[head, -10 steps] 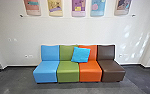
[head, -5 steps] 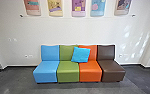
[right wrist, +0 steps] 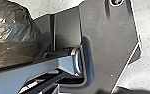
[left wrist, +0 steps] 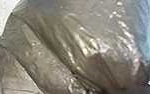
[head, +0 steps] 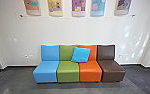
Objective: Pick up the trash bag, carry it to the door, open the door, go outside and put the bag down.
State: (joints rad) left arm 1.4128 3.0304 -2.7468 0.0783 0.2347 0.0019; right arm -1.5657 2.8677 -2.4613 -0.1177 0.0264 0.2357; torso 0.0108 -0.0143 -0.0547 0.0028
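- Bag (left wrist: 91, 45), large in the left wrist view, was at risk of tearing: its thin plastic lay near the bar (right wrist: 41, 68) and plate (right wrist: 106, 50), where swaying could snag it.
- Driving too close to the seats (head: 68, 72), lower middle of the head view, could have knocked it.
- Both arms were probably kept close in, the left wrist facing the bag.
- How wide either gripper's jaws stood, or what they held, I couldn't tell.
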